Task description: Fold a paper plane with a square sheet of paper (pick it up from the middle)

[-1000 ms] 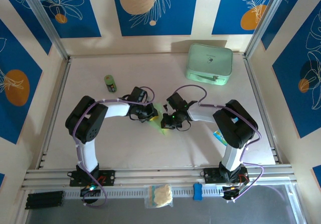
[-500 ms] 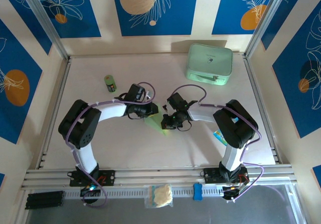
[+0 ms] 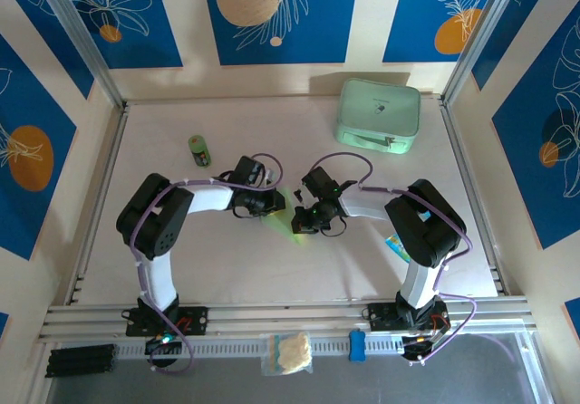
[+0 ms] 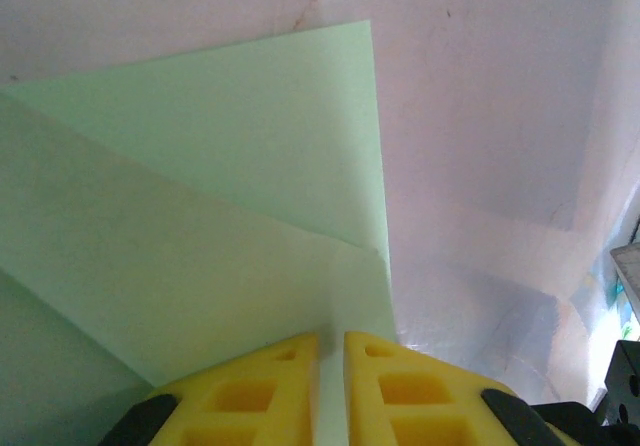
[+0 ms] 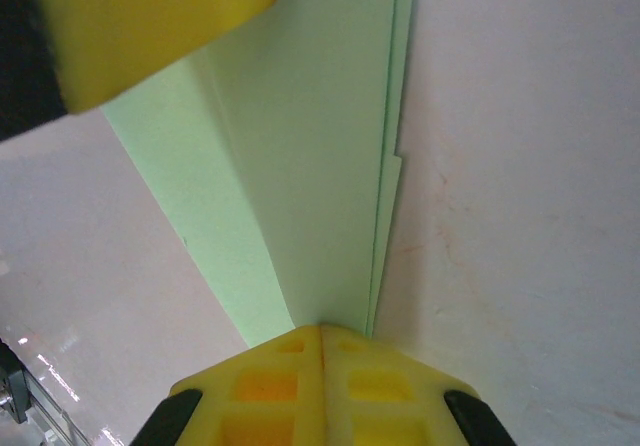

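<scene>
The paper [image 3: 283, 216], pale green and already partly folded, lies on the tabletop [image 3: 227, 259] at the centre of the top view. The left tool [image 3: 275, 205] reaches in from the left and the right tool [image 3: 297, 223] from the right. Their tips are close together over the paper.

In the left wrist view the paper [image 4: 200, 196] covers the left and centre of the frame. 1 layer lies over another, and a slanting folded edge runs down toward the bottom centre. The left tool [image 4: 332, 351] sits there, its 2 yellow pads almost together with a thin slit between them. The paper reaches that slit, but I cannot tell whether it is pinched.

In the right wrist view the paper [image 5: 310, 166] is a long narrow strip running from the top centre to the bottom centre, with stacked edges along its right side. The right tool [image 5: 320, 341] has its pads pressed together with no gap, and the tips are at the strip's lower end. A yellow finger [image 5: 150, 26] of the left tool is at the upper left, over the paper.

In the top view, the case [image 3: 379, 114] sits at the upper right and the bottle [image 3: 199, 150] left of centre, both well apart from the paper.
</scene>
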